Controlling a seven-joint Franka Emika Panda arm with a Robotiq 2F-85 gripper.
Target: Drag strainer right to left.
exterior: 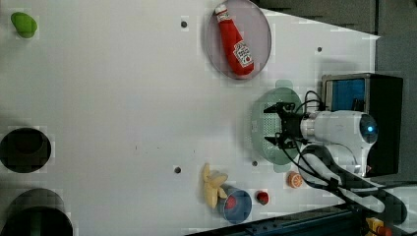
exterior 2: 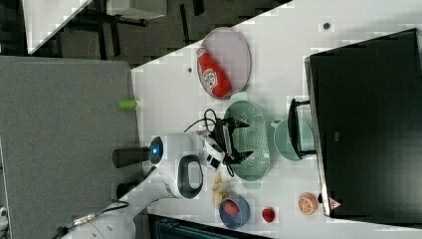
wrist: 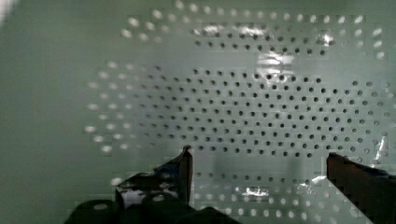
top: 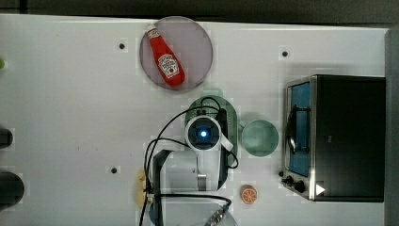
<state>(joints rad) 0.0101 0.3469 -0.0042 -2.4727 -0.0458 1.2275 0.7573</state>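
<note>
In the top view, going left to right, the strainer [top: 211,106] sits mid-worktop, at 5 o'clock from the ketchup plate [top: 197,37] and 9 o'clock from the mug [top: 259,137]. My pincer [exterior: 276,125] hangs spread inside its basin, pinching nothing. It looks like light, stiff, slippery plastic, so I'd hook the near wall or rim

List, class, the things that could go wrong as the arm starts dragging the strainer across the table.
1. The open hand sits inside the strainer basin gripping nothing, so it may slip over the perforated floor.
2. The grey plate with the ketchup bottle lies close by; the strainer could clip it.
3. In the left view, the banana lies near the path.
</note>
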